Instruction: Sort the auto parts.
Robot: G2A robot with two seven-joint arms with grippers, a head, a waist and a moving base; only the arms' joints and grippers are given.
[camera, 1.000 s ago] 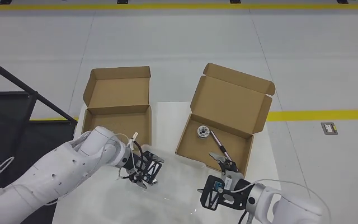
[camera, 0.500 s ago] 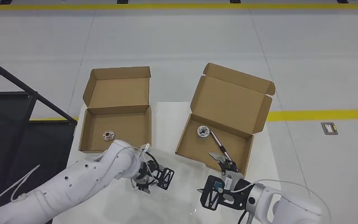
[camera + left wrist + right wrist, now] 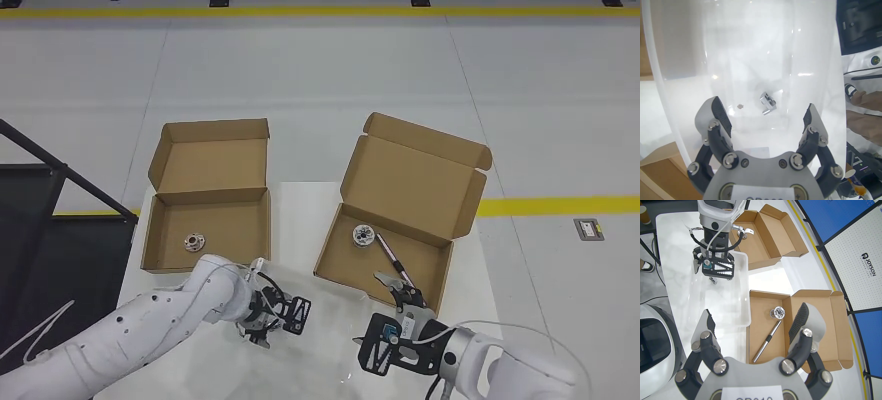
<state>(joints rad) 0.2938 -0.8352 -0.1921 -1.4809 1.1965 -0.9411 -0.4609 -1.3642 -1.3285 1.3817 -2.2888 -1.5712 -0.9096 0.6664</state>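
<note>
Poised with left end effector (image 3: pixel 763 106) spread above small silver metal bracket (image 3: pixel 768 106) lying on floor of clear plastic bin (image 3: pixel 748 306). Likely to skid it across slick plastic if closed off-centre.

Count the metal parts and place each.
4: a flange in the left box, a hub and a rod in the right box, a bracket in the clear tray. More may be hidden.

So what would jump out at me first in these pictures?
Probably the open left gripper poised over a clear bin that holds a small metal bracket. Next, the right cardboard box, holding a shiny rod and a round part, and the left box with one small part.
</note>
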